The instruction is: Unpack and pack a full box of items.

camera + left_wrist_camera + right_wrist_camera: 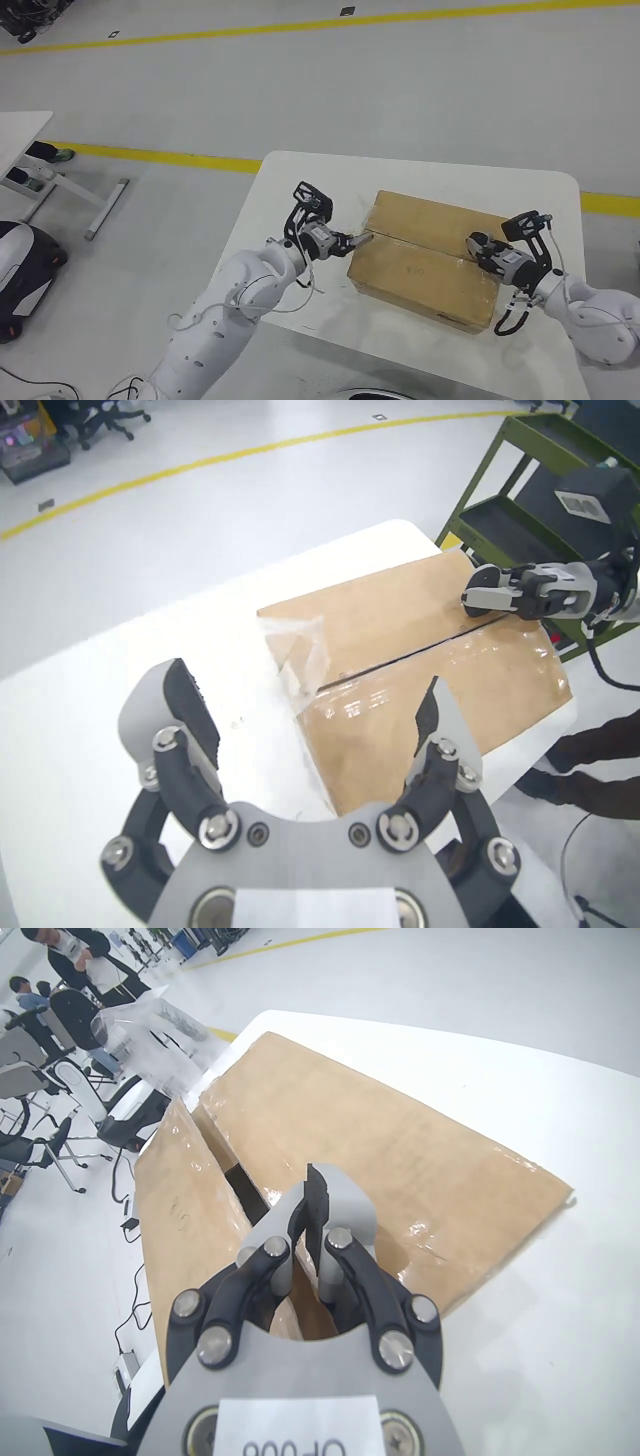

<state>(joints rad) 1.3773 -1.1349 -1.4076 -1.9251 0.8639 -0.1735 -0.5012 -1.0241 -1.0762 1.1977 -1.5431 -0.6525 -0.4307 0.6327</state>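
Observation:
A brown cardboard box lies on the white table, its two top flaps meeting in a seam that gapes slightly. A strip of clear tape stands peeled up at one end of the seam. My left gripper hovers open just off that end, nothing between its fingers. My right gripper is shut, its tips resting on the seam at the opposite end of the box; it also shows farther off in the left wrist view. What the box holds is hidden.
A green metal cart stands beyond the table on the right gripper's side. A person's legs are by the table edge there. Chairs and floor cables lie off the far end. Bare table surrounds the box.

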